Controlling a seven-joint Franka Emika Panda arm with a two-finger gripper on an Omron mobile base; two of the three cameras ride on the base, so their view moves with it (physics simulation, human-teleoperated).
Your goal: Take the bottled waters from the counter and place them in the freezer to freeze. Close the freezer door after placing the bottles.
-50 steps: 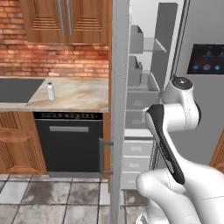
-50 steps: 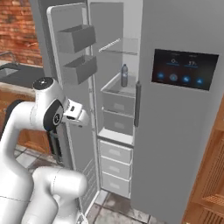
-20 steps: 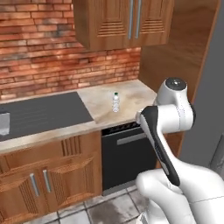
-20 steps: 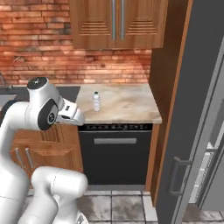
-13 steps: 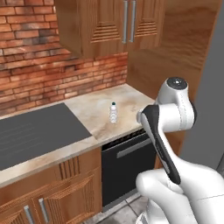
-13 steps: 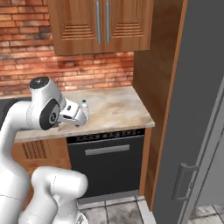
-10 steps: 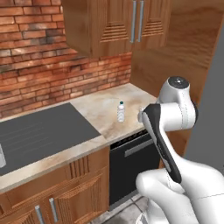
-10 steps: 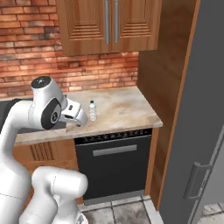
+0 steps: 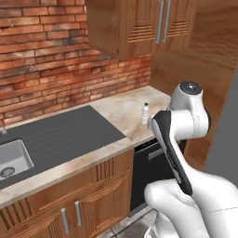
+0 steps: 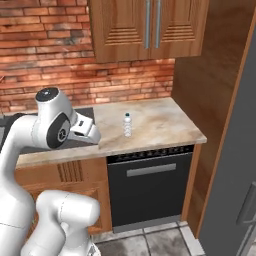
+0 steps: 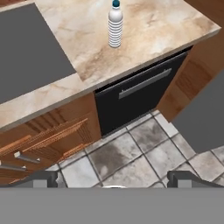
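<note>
Bottled water: one clear bottle (image 10: 127, 124) with a white ribbed body and a blue cap stands upright on the table (image 10: 165, 125), on the beige marbled stone, back from the front edge and nearer the dark inset panel than the table's right end; in the hand view it stands at the top (image 11: 115, 25).
Table: beige-cream marbled worktop (image 9: 122, 108) with a dark grey matte inset panel (image 9: 65, 135) to the bottle's left; the right end meets a tall wooden side panel (image 10: 215, 75).
Sink: a steel basin (image 9: 11, 160) sits at the far left of the dark panel in the left base view.
Below the table: a black appliance front (image 10: 150, 187) with a bar handle lies under the stone part, below the bottle; wooden cabinet doors (image 9: 88, 204) stand to its left.
Wall: red brick (image 10: 55, 55) behind the table, with wooden upper cabinets (image 10: 145, 27) above it.
End effector: its two dark fingertips (image 11: 41, 178) stand far apart at the bottom corners of the hand view, wide and holding nothing, midway point (image 11: 113, 179); it looks down over the grey floor tiles (image 11: 131, 153) in front of the appliance, well apart from the bottle.
Freezer door: a grey steel edge (image 10: 235, 175) shows at the right of the right base view.
</note>
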